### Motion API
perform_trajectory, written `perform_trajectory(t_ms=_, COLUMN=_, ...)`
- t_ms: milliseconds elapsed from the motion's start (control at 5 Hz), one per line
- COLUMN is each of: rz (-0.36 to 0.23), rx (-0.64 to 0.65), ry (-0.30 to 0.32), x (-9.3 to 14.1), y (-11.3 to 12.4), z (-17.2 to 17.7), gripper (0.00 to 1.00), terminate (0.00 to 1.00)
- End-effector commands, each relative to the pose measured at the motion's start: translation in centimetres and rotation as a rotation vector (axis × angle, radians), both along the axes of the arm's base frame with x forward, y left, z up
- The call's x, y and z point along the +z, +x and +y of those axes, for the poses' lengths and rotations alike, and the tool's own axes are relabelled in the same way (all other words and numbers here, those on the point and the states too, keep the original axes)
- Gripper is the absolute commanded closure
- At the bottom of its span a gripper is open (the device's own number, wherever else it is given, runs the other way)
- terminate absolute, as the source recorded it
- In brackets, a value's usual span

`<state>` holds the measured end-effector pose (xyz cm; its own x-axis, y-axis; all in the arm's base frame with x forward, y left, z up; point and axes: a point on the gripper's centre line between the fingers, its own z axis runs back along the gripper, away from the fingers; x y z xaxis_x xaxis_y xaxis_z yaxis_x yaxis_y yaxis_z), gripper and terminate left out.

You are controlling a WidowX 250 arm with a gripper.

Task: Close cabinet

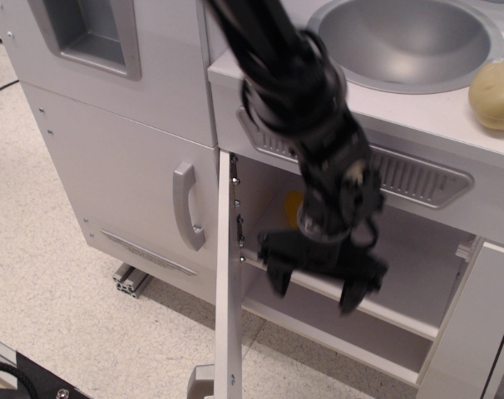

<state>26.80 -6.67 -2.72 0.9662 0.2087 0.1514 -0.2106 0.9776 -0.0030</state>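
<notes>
Speckled beige floor beneath one white toy kitchen. Items: one cabinet (pixel 377 299), open, under the counter's front edge, holding one inner shelf (pixel 402 309); one cabinet door (pixel 228 291), swung out edge-on toward the camera, long axis vertical; one taller door with curved grey handle (pixel 185 205), left; one grey sink (pixel 406 41); one beige rounded object (pixel 495 93), right counter edge. One black arm descends from above; gripper (pixel 317 284) motion-blurred, fingers spread, empty, before the shelf.
</notes>
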Motion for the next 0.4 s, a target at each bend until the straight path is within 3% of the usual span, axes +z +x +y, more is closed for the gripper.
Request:
perform_trajectory(t_ms=0, rz=-0.053, rx=0.006, ry=-0.027, x=6.6, y=-0.9, z=1.6, gripper=0.00, terminate=0.00)
perform_trajectory(t_ms=200, rz=-0.053, rx=0.038, ry=-0.005, x=7.7, y=-1.9, z=3.5, gripper=0.00, terminate=0.00)
